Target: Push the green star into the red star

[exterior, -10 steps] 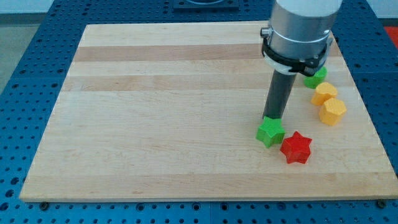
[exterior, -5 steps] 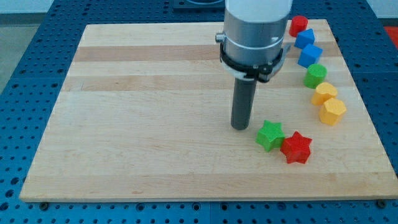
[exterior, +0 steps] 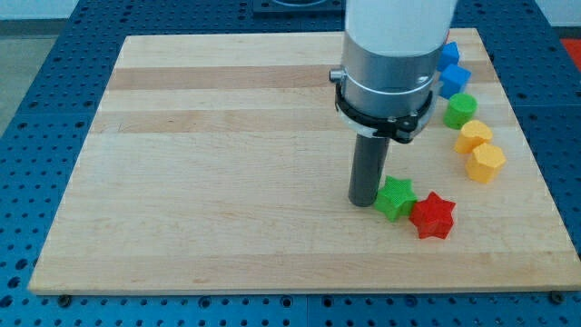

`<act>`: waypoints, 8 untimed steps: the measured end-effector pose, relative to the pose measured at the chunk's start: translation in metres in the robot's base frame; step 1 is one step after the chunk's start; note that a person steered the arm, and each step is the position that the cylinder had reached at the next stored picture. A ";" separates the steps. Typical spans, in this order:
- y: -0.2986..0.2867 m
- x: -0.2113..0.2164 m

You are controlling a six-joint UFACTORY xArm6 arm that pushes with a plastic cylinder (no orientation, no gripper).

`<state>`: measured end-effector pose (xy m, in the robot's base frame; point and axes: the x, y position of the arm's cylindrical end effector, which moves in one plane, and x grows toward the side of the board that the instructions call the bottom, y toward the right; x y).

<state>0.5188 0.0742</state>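
Note:
The green star (exterior: 395, 197) lies on the wooden board (exterior: 227, 163) at the lower right. The red star (exterior: 432, 215) sits just to its lower right, touching it. My tip (exterior: 364, 202) rests on the board at the green star's left side, touching or nearly touching it. The rod rises from there into the grey cylinder of the arm (exterior: 390, 64).
Along the board's right edge stand two blue blocks (exterior: 451, 77), a green round block (exterior: 460, 110), a yellow block (exterior: 473, 136) and a yellow hexagonal block (exterior: 486, 163). The arm hides what lies behind it at the top right.
My tip went from the green star's top, out to the left, and has now come back right against the star's left side. Both stars stay where they were.

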 end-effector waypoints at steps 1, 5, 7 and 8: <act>0.015 0.000; 0.065 0.000; 0.028 0.007; 0.028 0.040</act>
<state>0.5589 0.1024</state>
